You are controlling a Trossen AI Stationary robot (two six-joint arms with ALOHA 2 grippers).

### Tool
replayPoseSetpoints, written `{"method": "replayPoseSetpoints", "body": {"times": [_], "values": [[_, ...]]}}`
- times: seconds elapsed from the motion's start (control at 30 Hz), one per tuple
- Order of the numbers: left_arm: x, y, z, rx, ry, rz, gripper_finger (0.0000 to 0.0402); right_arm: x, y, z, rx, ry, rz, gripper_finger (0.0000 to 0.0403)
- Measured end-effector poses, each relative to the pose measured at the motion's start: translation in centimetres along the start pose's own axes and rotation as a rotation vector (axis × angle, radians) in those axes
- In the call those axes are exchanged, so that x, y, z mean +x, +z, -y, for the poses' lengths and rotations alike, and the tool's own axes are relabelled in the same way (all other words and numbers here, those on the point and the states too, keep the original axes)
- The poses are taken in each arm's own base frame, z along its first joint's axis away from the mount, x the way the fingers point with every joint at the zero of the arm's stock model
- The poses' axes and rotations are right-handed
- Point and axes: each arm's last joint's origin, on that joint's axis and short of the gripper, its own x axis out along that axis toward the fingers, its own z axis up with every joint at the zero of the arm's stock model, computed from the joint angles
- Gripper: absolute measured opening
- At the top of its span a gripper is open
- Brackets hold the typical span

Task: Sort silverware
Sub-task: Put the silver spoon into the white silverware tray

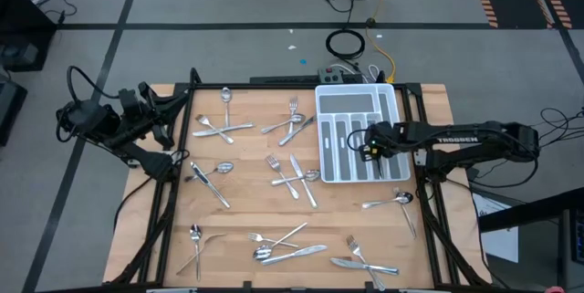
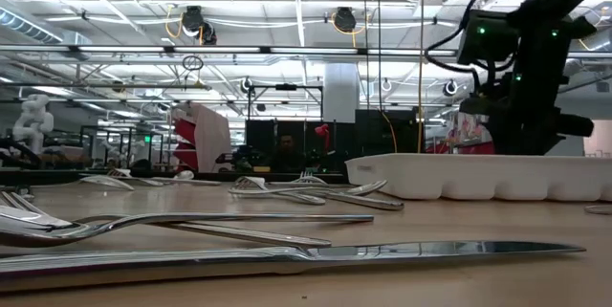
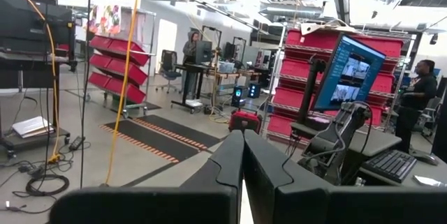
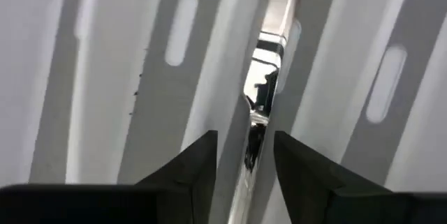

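Nearest the low camera lies a knife point(image 2: 316, 252), stretched flat across the bottom of that frame on the wooden table point(image 1: 246, 206), with a fork point(image 2: 191, 221) just behind it. Across the table the silverware point(image 1: 292, 179) is scattered in loose pairs and crossings, from the upper left of the overhead frame down to its lower right edge. At centre right of the overhead frame sits a white compartmented tray point(image 1: 358, 101). Over the tray's lower right part hangs the right pincer point(image 1: 376, 154), its fingers point(image 4: 188, 172) parted, and between them a shiny slim piece point(image 4: 253, 144) lies down in one long slot of the tray; which kind of piece I cannot tell. At the left edge of the overhead frame the left pincer point(image 1: 164, 121) waits beside the table, its fingers clenched together on nothing.
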Motion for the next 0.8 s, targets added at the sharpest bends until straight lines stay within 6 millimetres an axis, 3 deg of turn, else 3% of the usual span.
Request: {"method": "replayPoseSetpoints", "body": {"times": [0.23, 0.4, 0.53, 0.8], "values": [[0.0, 0.0, 0.0, 0.007, 0.0, 0.0, 0.0015, -4.2, 2.4, -2.9, -0.206, 0.122, 0.085, 0.0133], [0.0, -0.1, 0.0, 0.013, 0.0, -0.004, 0.0015, -8.6, 3.3, -6.8, -0.421, 0.438, 0.158, 0.0135], [0.0, -0.2, 0.0, 0.016, -0.001, -0.01, 0.0015, -10.8, 1.6, -9.2, -0.594, 0.592, 0.152, 0.0138], [0.1, -0.4, 0.1, 0.031, -0.002, -0.022, 0.0015, -10.4, -5.0, -11.8, -0.853, 0.64, -0.023, 0.0139]]}}
